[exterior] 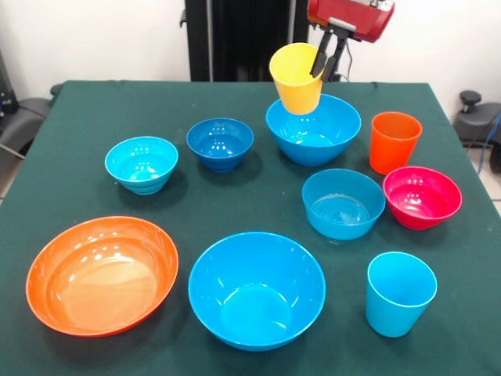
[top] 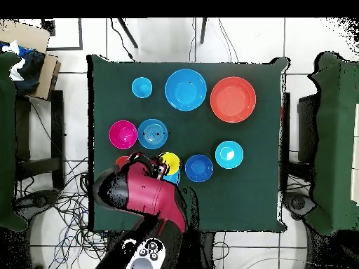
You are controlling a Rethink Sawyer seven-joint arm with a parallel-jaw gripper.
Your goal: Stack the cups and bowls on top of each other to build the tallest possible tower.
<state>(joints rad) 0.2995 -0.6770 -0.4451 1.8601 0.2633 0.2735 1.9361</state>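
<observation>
One yellow cup (exterior: pixel 297 78) hangs tilted above the far blue bowl (exterior: pixel 313 129), clear of the table (exterior: pixel 70 110). Thin, glossy plastic, it looks light, stiff and slippery, so the rim wall is the sensible hold. That is where the gripper (exterior: pixel 327 56) pinches it, fingers nearly closed across the wall.

Front camera facing robot across table (exterior: pixel 47 157); overhead straight down; shared tabletop.

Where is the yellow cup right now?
In the front view the yellow cup is up in the air at the far side of the table, tilted, held by the end effector above the large blue bowl, left of the orange cup.
</observation>
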